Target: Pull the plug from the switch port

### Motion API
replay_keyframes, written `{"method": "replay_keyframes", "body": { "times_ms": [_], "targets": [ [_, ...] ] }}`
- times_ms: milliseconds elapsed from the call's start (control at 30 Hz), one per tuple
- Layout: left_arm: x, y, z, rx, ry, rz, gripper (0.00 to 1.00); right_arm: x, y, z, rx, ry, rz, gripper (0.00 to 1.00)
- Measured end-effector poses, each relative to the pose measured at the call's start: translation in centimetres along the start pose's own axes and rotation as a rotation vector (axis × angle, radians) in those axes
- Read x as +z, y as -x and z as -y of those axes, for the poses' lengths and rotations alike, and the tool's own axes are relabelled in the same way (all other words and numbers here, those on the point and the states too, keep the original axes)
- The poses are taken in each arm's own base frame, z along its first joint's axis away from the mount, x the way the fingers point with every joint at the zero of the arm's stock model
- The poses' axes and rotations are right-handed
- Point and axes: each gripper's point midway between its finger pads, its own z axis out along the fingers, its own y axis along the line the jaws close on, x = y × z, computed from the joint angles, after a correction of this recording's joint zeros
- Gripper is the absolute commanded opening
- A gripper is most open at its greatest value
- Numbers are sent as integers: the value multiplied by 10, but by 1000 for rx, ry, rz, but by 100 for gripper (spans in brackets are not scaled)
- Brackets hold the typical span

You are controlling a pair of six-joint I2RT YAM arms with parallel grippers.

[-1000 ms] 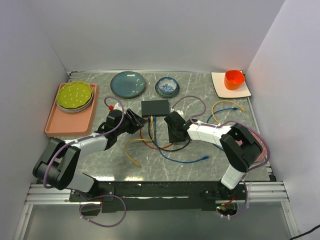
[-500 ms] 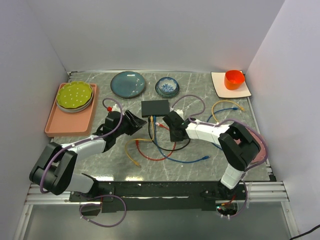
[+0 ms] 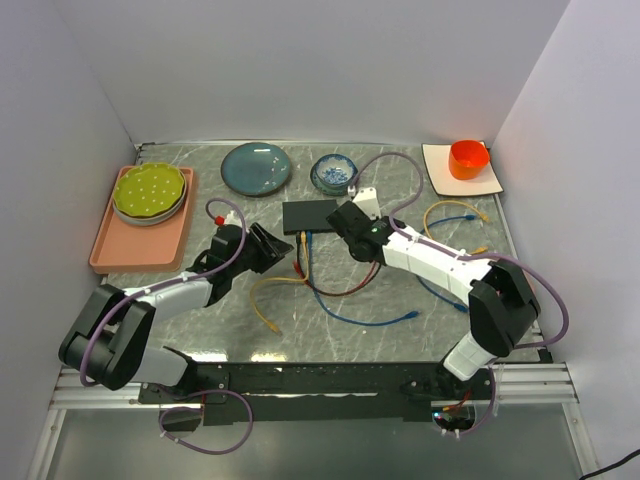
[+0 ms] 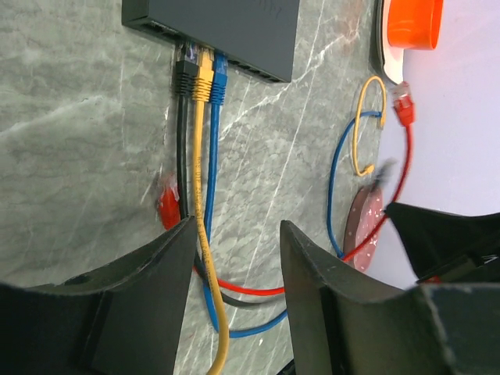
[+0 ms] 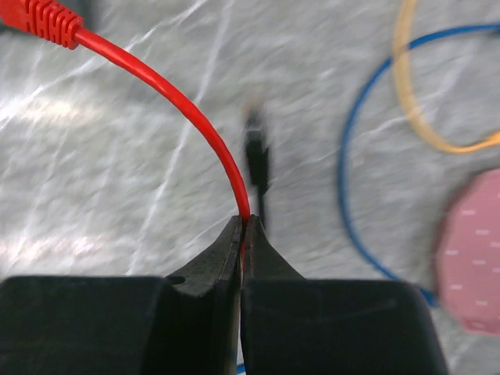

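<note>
R gripper (image 5: 242,225) was clamped on red cable (image 5: 176,98), plug (image 5: 41,19) seen clear of switch (image 3: 308,214); L gripper (image 4: 236,228) seen w/ jaws apart.

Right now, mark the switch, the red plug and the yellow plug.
switch (image 4: 234,31), left wrist view, on its flat top.
red plug (image 5: 37,21), right wrist view, on the ribbed boot.
yellow plug (image 4: 203,78), left wrist view, on the boot at the port.

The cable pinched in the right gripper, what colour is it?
Red; the cable shows best in the right wrist view.
</note>
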Motion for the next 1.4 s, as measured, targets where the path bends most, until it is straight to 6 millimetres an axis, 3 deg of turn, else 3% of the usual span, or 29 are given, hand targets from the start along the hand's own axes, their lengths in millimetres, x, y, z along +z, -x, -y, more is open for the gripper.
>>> {"method": "replay_keyframes", "body": {
  "times_ms": [233,767,867,933,1067,1133,1333,1400],
  "targets": [
    [-1,1,1,1,-4,5,53,-6,13,43,-94,-211,58,0],
    [0,-5,4,11,-5,-2,53,-25,38,93,-227,-508,167,0],
    [0,-5,3,11,-3,1,53,-16,33,98,-130,-448,130,0],
    [0,-4,3,11,-2,3,53,-6,29,110,24,-361,99,0],
    [0,-4,3,11,0,7,53,6,17,164,389,-286,69,0],
    [0,-4,3,11,-1,7,53,9,14,179,521,-266,73,0],
    [0,-4,3,11,-1,5,53,32,13,170,667,-167,28,0],
    [0,-4,3,11,-1,5,53,43,7,168,687,-161,-8,21]
  ]
}}
